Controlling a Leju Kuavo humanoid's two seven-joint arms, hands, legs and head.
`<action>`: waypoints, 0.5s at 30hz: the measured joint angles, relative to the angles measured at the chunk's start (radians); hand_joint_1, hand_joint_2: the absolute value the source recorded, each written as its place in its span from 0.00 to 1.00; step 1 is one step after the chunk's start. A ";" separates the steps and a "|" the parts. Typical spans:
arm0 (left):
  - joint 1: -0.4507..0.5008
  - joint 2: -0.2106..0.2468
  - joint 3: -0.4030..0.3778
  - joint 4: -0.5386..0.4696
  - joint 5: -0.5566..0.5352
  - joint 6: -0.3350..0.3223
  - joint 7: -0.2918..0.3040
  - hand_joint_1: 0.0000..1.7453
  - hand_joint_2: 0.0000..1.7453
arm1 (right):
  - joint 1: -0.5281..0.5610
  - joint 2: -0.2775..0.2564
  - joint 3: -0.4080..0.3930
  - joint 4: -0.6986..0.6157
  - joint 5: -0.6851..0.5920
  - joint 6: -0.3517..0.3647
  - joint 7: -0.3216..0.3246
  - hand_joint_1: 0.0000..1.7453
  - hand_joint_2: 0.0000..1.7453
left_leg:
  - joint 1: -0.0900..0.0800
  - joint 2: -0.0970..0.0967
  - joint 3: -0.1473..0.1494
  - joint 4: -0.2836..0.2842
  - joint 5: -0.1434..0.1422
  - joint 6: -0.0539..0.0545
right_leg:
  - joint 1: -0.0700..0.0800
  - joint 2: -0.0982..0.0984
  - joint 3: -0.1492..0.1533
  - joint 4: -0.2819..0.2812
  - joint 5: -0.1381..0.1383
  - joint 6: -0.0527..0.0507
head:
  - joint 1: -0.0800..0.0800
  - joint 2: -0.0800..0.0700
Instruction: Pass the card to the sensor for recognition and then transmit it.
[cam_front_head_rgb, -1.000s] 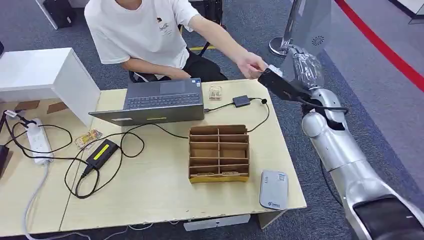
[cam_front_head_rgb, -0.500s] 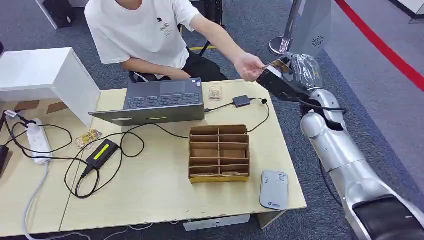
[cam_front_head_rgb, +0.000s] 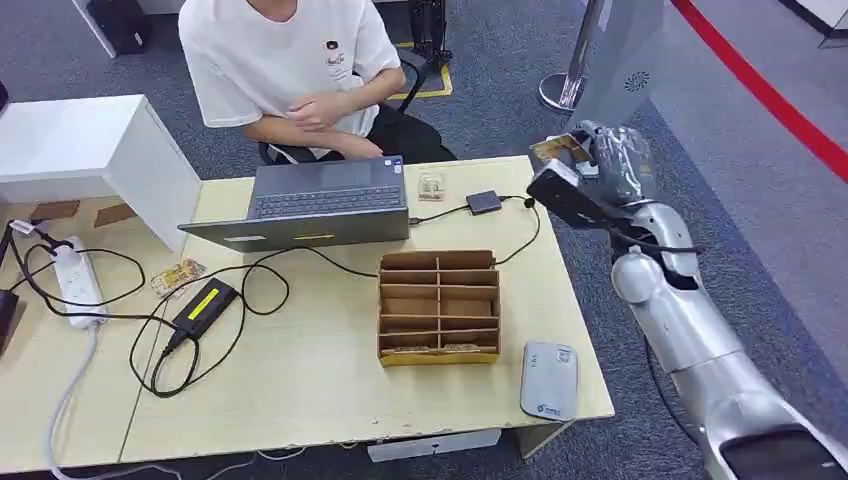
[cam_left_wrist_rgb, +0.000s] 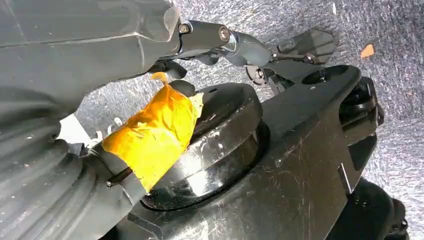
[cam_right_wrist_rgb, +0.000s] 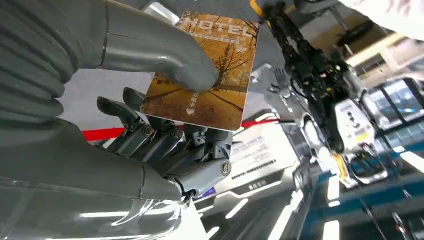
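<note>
Grey card reader (cam_front_head_rgb: 548, 379) flat on table's (cam_front_head_rgb: 330, 390) near right corner. Beyond it, cardboard divider box (cam_front_head_rgb: 438, 306), then laptop (cam_front_head_rgb: 322, 203). Right hand (cam_right_wrist_rgb: 165, 120) raised past table's far right edge, thumb pinching card (cam_right_wrist_rgb: 207, 70) against fingers. Person (cam_front_head_rgb: 290, 60) seated behind laptop. Left hand (cam_left_wrist_rgb: 90, 75): fingers open.

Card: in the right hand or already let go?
In hand. The right hand pinches the card, thumb on its printed face, dark fingers behind; head view shows it raised beyond the table's far right corner.
</note>
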 joint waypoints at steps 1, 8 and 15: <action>0.000 -0.001 0.005 0.000 0.004 0.000 0.002 0.00 1.00 | 0.030 -0.009 -0.012 -0.031 0.000 -0.002 -0.011 1.00 1.00 | 0.000 0.000 0.000 0.000 0.000 0.001 | 0.000 0.000 0.000 0.000 0.000 0.000 | 0.000 0.000; 0.002 -0.002 0.029 0.002 0.017 -0.003 0.008 0.00 1.00 | 0.246 -0.060 -0.091 -0.234 0.007 -0.007 -0.084 1.00 1.00 | 0.000 0.000 0.000 0.000 -0.002 0.001 | 0.000 0.000 0.000 -0.001 -0.001 0.001 | 0.000 0.000; 0.003 -0.002 0.039 0.002 0.015 -0.005 0.009 0.00 1.00 | 0.437 -0.073 -0.147 -0.358 0.029 -0.015 -0.137 1.00 1.00 | 0.000 0.001 0.000 0.000 -0.002 0.001 | 0.000 0.000 0.000 -0.001 -0.001 0.002 | 0.000 0.000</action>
